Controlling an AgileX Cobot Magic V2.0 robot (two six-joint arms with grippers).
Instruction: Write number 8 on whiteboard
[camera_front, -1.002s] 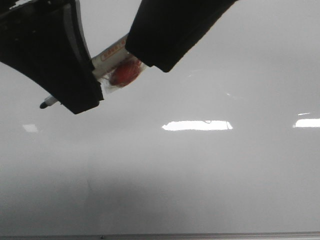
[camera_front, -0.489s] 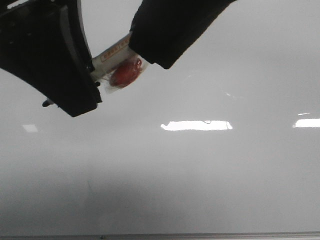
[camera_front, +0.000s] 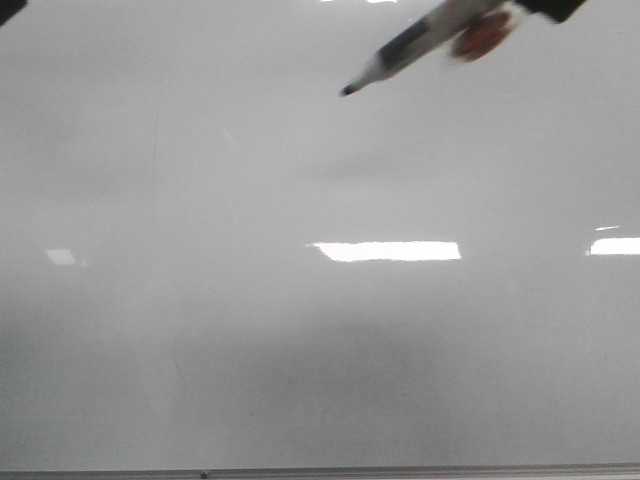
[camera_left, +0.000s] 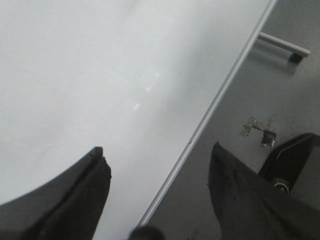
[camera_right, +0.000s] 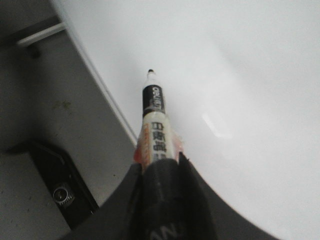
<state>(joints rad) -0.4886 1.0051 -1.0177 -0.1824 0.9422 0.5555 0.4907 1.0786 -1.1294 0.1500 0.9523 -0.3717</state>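
The whiteboard (camera_front: 320, 330) fills the front view, glossy pale grey with a thin frame edge (camera_front: 320, 470) along the bottom. No number 8 shows on it. My right gripper (camera_right: 160, 162) is shut on a marker (camera_right: 154, 120), white with a black collar and an uncapped black tip. In the front view the marker (camera_front: 420, 40) hangs at the upper right, tip pointing down-left above the board, and only a dark corner of the right gripper shows. My left gripper (camera_left: 156, 148) is open and empty over the board's frame edge (camera_left: 210, 107).
Bright rectangular light reflections (camera_front: 385, 251) lie across the board. Beside the board is grey tabletop (camera_left: 240, 90) with a black device (camera_left: 292, 162), a white bar (camera_left: 280, 45) and a small scrap (camera_left: 260, 132). The black device also shows in the right wrist view (camera_right: 60, 185).
Both grippers were together on the marker at the upper left. The left gripper has let go and withdrawn out of the front view. The right gripper has carried the marker to the upper right.
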